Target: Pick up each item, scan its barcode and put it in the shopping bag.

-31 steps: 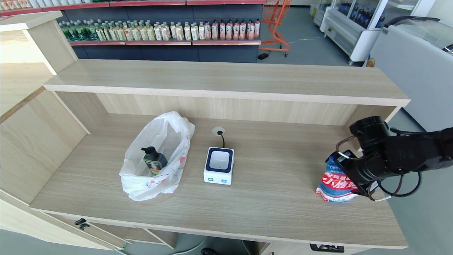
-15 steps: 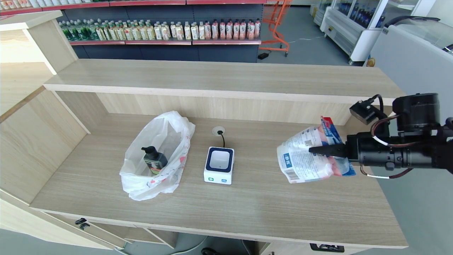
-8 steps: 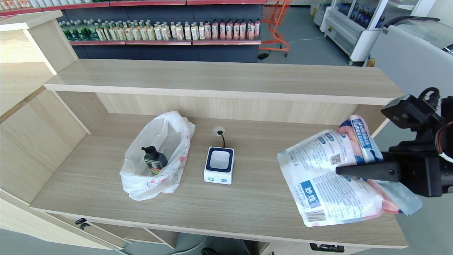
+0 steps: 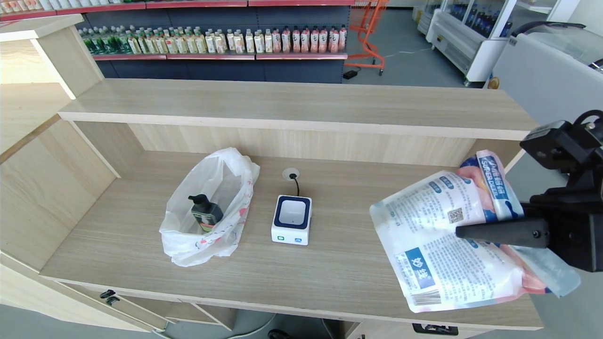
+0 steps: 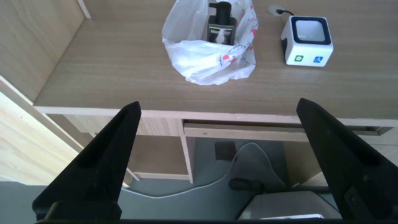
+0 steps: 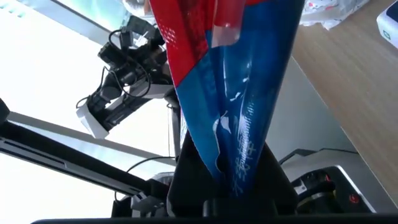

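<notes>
My right gripper (image 4: 466, 230) is shut on a white, blue and pink snack pouch (image 4: 438, 245), held in the air over the counter's right end with its printed back and barcode facing up. In the right wrist view the same pouch (image 6: 242, 93) shows red and blue, pinched between the fingers. The white barcode scanner (image 4: 291, 219) sits mid-counter, well to the left of the pouch. Left of it lies the open plastic shopping bag (image 4: 221, 235) with a dark pump bottle (image 4: 205, 214) inside. My left gripper (image 5: 217, 162) hangs open above the counter's front edge, with the shopping bag (image 5: 208, 53) and scanner (image 5: 308, 40) beyond it.
The wooden counter (image 4: 330, 268) has a raised back ledge (image 4: 301, 103) and a side wall at the left. A cable hole sits behind the scanner. Bare counter lies between scanner and pouch. Store shelves and freezers stand beyond.
The right gripper lifted the pouch off the counter's right end, turned its back face upward and brought it closer to the camera; in the last half second it shifted only slightly.
</notes>
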Tool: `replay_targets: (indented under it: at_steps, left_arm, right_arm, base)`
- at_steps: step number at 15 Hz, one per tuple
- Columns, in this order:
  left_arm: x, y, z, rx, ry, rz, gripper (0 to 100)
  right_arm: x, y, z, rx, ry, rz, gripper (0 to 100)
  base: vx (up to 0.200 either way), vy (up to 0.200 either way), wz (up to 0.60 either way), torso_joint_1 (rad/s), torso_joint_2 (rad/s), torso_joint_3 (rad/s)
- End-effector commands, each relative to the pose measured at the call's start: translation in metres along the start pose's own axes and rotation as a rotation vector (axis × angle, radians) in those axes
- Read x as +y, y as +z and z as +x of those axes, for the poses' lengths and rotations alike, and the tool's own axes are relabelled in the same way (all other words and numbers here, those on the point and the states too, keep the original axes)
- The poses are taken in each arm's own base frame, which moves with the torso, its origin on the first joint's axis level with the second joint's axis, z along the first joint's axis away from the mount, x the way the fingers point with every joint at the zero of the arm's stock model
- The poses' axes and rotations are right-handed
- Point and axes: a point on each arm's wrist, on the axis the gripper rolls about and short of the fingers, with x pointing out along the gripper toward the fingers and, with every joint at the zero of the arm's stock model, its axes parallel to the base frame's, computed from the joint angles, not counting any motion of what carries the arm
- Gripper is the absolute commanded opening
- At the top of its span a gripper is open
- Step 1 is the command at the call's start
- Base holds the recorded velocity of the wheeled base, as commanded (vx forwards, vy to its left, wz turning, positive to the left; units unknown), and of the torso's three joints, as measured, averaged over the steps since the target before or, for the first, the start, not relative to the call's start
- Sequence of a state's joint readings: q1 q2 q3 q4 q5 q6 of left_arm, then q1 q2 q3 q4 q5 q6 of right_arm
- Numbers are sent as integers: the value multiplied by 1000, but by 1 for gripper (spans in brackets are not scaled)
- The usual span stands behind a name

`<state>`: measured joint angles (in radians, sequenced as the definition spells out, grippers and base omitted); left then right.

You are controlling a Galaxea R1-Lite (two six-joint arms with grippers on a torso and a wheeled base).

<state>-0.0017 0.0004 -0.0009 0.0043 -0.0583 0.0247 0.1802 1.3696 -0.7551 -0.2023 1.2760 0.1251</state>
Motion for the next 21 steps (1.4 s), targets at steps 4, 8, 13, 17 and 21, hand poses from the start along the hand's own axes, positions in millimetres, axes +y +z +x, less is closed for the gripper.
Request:
replay_targets:
  at_steps: [4, 8, 13, 17, 21]
  left_arm:
    - [0, 0, 0, -1, 0, 1, 100]
    - [0, 0, 0, -1, 0, 1, 100]
    - [0, 0, 0, -1, 0, 0, 100]
    - [0, 0, 0, -1, 0, 0, 100]
    - [0, 0, 0, -1, 0, 0, 100]
  right_arm:
    - [5, -5, -1, 11, 2, 50, 0]
    - [13, -4, 8, 31, 19, 93, 0]
    - [13, -4, 12, 34, -13, 95, 0]
    - [13, -1, 12, 30, -11, 84, 0]
    - [13, 0, 13, 31, -11, 84, 0]
  base:
    - [0, 0, 0, 0, 0, 0]
    - [0, 0, 0, 0, 0, 0]
    - [0, 0, 0, 0, 0, 0]
    - [0, 0, 0, 0, 0, 0]
    - [0, 0, 0, 0, 0, 0]
